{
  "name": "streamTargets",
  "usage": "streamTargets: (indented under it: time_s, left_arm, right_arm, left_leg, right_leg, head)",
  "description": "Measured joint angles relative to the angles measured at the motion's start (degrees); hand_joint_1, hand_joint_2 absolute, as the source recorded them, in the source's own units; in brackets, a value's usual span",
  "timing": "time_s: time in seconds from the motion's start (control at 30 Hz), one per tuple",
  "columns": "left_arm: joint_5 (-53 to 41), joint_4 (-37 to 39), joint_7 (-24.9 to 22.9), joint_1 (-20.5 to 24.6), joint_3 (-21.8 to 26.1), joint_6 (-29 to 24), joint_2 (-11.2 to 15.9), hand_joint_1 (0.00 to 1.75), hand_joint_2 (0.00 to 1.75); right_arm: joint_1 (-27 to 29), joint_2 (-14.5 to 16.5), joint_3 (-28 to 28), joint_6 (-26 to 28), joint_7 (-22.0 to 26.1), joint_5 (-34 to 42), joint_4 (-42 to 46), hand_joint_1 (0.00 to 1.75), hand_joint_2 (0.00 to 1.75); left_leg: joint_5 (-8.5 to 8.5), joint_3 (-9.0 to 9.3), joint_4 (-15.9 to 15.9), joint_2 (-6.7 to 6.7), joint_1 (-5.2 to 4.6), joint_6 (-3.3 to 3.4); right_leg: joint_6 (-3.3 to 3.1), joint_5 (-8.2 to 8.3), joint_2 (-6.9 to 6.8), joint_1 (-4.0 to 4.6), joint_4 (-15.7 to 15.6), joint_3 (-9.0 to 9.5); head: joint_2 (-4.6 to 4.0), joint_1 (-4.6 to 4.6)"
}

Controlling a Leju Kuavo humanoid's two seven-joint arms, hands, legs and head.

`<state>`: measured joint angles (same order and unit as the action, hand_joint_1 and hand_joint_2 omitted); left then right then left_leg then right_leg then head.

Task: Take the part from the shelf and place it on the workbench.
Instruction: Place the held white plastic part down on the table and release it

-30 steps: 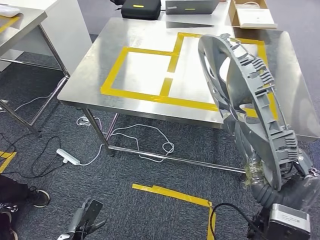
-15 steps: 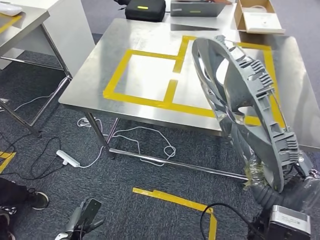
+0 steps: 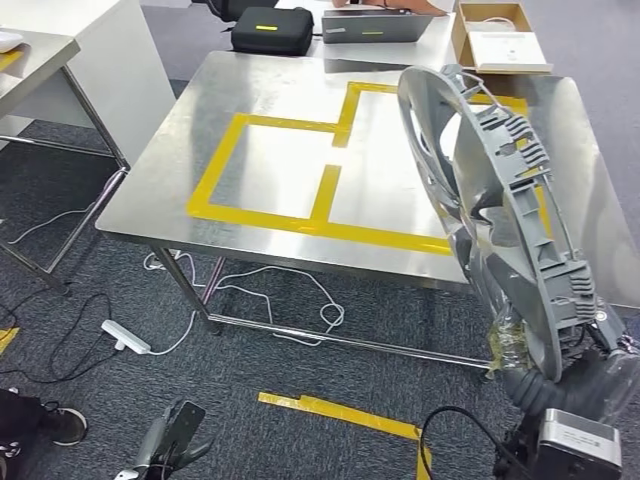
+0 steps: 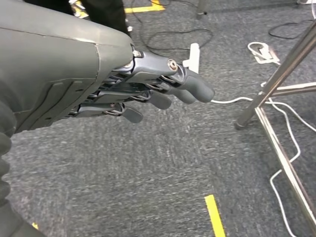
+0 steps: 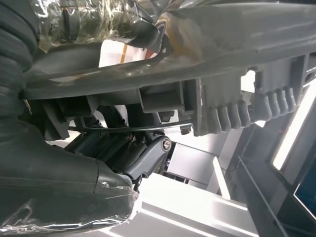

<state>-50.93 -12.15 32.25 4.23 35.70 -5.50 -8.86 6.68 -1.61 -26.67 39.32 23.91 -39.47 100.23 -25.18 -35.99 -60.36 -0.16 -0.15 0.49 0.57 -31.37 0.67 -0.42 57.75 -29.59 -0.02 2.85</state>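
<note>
Closest in, at about 7 o'clock in the head view, the left robot hand (image 3: 170, 438) hangs low over the dark carpet (image 3: 226, 420), holding nothing, fingers (image 4: 164, 94) stretched out and a bit apart in the wrist view. Over at 4 to 5 o'clock the right robot hand (image 3: 540, 375) grips the bottom edge of the part (image 3: 498, 200), a big grey ribbed plastic ring standing almost upright and tilted, up in the air in front of the tabletop's near right corner. A strip of yellow floor tape (image 3: 340, 410) runs between the two hands. Further out, a power strip (image 3: 124, 338) lies left of the table's near left leg and white cables lie under the steel tabletop (image 3: 151, 190), which has yellow tape rectangles (image 3: 264, 170). At 12 o'clock on the far edge sit a black case (image 3: 272, 30) and an open cardboard box (image 3: 498, 40).
</note>
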Motion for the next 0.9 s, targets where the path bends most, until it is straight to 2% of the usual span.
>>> streamTargets:
  time_s: [0.1, 0.13, 0.17, 0.2, 0.27, 0.3, 0.33, 0.4, 0.43, 0.47, 0.5, 0.6, 0.67, 0.7, 0.77, 0.8, 0.83, 0.87, 0.9]
  left_arm:
    - [-0.1, 0.0, 0.0, 0.1, 0.0, 0.1, 0.0, 0.0, 1.75]
    - [-0.1, 0.0, -0.1, 0.1, 0.0, 0.1, -0.1, 0.0, 1.75]
    - [-0.2, 0.0, -0.1, 0.1, -0.1, 0.2, -0.1, 0.0, 1.75]
    - [-0.3, 0.0, -0.2, 0.2, -0.1, 0.3, -0.1, 0.0, 1.75]
    - [-0.6, 0.0, -0.3, 0.2, -0.2, 0.6, -0.1, 0.0, 1.75]
    - [-0.8, 0.0, -0.5, 0.1, -0.3, 0.7, -0.1, 0.0, 1.75]
    - [-0.8, 0.0, -0.5, 0.1, -0.3, 0.8, -0.2, 0.0, 1.75]
    - [-1.0, 0.0, -0.7, 0.2, -0.4, 1.0, -0.2, 0.0, 1.75]
    - [-1.2, 0.0, -0.7, 0.2, -0.5, 1.1, -0.2, 0.0, 1.75]
    - [-1.3, 0.0, -0.8, 0.3, -0.7, 1.2, -0.2, 0.0, 1.75]
    - [-1.4, 0.0, -0.8, 0.5, -0.9, 1.3, -0.2, 0.0, 1.75]
    - [-1.7, 0.0, -1.0, 0.9, -1.5, 1.5, -0.2, 0.0, 1.75]
    - [-1.8, 0.0, -1.1, 1.2, -1.7, 1.6, -0.2, 0.0, 1.75]
    - [-1.9, 0.0, -1.1, 1.3, -1.8, 1.6, -0.2, 0.0, 1.75]
    - [-1.9, 0.0, -1.1, 1.2, -1.9, 1.7, -0.2, 0.0, 1.75]
    - [-2.0, 0.0, -1.2, 1.2, -2.0, 1.8, -0.2, 0.0, 1.75]
    - [-2.0, 0.0, -1.2, 1.1, -2.1, 1.8, -0.2, 0.0, 1.75]
    - [-2.0, 0.0, -1.3, 1.1, -2.3, 1.9, -0.1, 0.0, 1.75]
    - [-2.1, 0.0, -1.3, 1.1, -2.5, 1.9, -0.1, 0.0, 1.75]
  right_arm:
    - [-0.8, 0.0, 0.0, 0.0, 0.3, 0.1, 0.1, 1.75, 1.75]
    - [-1.1, 0.0, 0.0, 0.0, 0.3, 0.2, 0.1, 1.75, 1.75]
    - [-1.5, 0.0, 0.0, 0.0, 0.4, 0.3, 0.1, 1.75, 1.75]
    - [-2.0, 0.0, 0.0, -0.1, 0.4, 0.4, 0.1, 1.75, 1.75]
    - [-2.9, 0.0, 0.0, -0.2, 0.4, 0.6, -0.1, 1.75, 1.75]
    - [-3.2, 0.0, 0.0, -0.3, 0.4, 0.7, -0.3, 1.75, 1.75]
    - [-3.5, 0.0, 0.0, -0.4, 0.3, 0.8, -0.5, 1.75, 1.75]
    - [-4.3, 0.0, 0.0, -0.7, 0.1, 0.7, -0.8, 1.75, 1.75]
    - [-4.7, 0.0, 0.0, -0.9, -0.1, 0.7, -0.9, 1.75, 1.75]
    - [-5.3, 0.0, 0.0, -1.0, -0.3, 0.7, -1.1, 1.75, 1.75]
    - [-5.9, 0.0, 0.0, -1.1, -0.6, 0.7, -1.3, 1.75, 1.75]
    - [-7.1, 0.0, 0.0, -1.6, -1.3, 0.7, -2.1, 1.75, 1.75]
    - [-8.0, 0.0, 0.0, -1.8, -1.5, 0.7, -2.7, 1.75, 1.75]
    - [-8.4, 0.0, 0.0, -1.8, -1.6, 0.6, -2.9, 1.75, 1.75]
    - [-9.1, 0.0, 0.0, -2.1, -1.8, 0.6, -3.5, 1.75, 1.75]
    - [-9.3, 0.0, 0.0, -2.3, -2.0, 0.6, -3.9, 1.75, 1.75]
    - [-9.6, 0.0, 0.0, -2.4, -2.2, 0.5, -4.4, 1.75, 1.75]
    - [-9.8, 0.0, 0.0, -2.6, -2.5, 0.5, -4.9, 1.75, 1.75]
    - [-10.2, 0.1, 0.0, -2.7, -2.6, 0.4, -5.3, 1.75, 1.75]
  left_leg:
    - [-1.07, 0.68, 1.7, -0.02, 0.22, 0.55]
    - [-1.13, 0.99, 2.1, -0.04, 0.4, 0.71]
    - [-1.22, 1.34, 2.5, -0.06, 0.58, 0.9]
    - [-1.39, 1.59, 2.6, -0.07, 0.6, 1.08]
    - [-1.92, 2.09, 2.6, -0.07, 0.61, 1.28]
    - [-2.25, 2.48, 2.6, -0.09, 0.61, 1.27]
    - [-2.65, 3.0, 2.5, -0.14, 0.63, 1.2]
    - [-3.64, 4.37, 2.5, -0.24, 0.69, 0.87]
    - [-4.11, 4.93, 2.5, -0.3, 0.59, 0.58]
    - [-4.5, 5.21, 2.4, -0.31, 0.49, 0.24]
    - [-4.7, 5.22, 2.3, -0.3, 0.38, -0.06]
    - [-5.18, 5.13, 2.2, -0.18, 0.35, -0.74]
    - [-6.6, 4.11, -0.5, -0.12, 0.44, -1.31]
    - [-7.73, 2.56, -3.4, -0.1, 0.52, -1.56]
    - [-9.8, -2.0, -10.8, -0.09, 0.65, -1.87]
    - [-9.82, -3.83, -13.2, -0.09, 0.66, -1.87]
    - [-8.61, -4.85, -13.8, -0.09, 0.64, -1.73]
    - [-6.25, -4.91, -12.2, -0.1, 0.58, -1.44]
    - [-3.28, -4.17, -9.0, -0.1, 0.44, -0.99]
  right_leg:
    - [1.03, -0.49, -0.21, 0.08, 0.0, -0.15]
    - [1.3, -1.11, -0.29, 0.07, 1.0, -0.66]
    - [1.54, -2.24, -0.34, 0.04, 3.4, -1.94]
    - [1.7, -3.67, -0.36, -0.04, 7.0, -3.99]
    - [2.0, -5.87, -0.37, -0.14, 14.8, -8.94]
    - [2.13, -5.51, -0.38, -0.18, 16.8, -10.58]
    - [2.24, -3.89, -0.4, -0.23, 16.5, -11.22]
    - [2.36, 1.75, -0.54, -0.37, 10.1, -9.47]
    - [2.34, 3.81, -0.62, -0.31, 6.7, -8.09]
    - [2.08, 4.71, -0.69, -0.29, 3.7, -6.76]
    - [1.7, 4.6, -0.66, -0.22, 2.3, -6.06]
    - [0.36, 3.6, -0.34, -0.24, 1.3, -5.41]
    - [-0.35, 3.23, -0.39, -0.45, 1.1, -4.76]
    - [-0.65, 3.01, -0.45, -0.48, 1.0, -4.44]
    - [-1.01, 2.48, -0.42, -0.44, 1.0, -3.9]
    - [-1.05, 2.17, -0.32, -0.41, 1.0, -3.54]
    - [-1.04, 1.8, -0.2, -0.36, 1.0, -3.04]
    - [-1.0, 1.38, -0.1, -0.3, 1.0, -2.41]
    - [-0.94, 0.94, -0.04, -0.23, 1.0, -1.73]
  head:
    - [0.0, -0.03]
    - [0.0, -0.16]
    - [0.0, -0.3]
    - [0.0, -0.43]
    - [0.0, -0.54]
    - [0.0, -0.53]
    - [0.0, -0.54]
    - [0.0, -0.56]
    - [-0.01, -0.58]
    - [-0.01, -0.64]
    - [-0.01, -0.57]
    - [0.0, -0.19]
    - [0.0, 0.06]
    - [0.0, 0.17]
    - [0.0, 0.27]
    - [0.0, 0.28]
    - [0.0, 0.29]
    - [0.0, 0.29]
    - [0.0, 0.27]
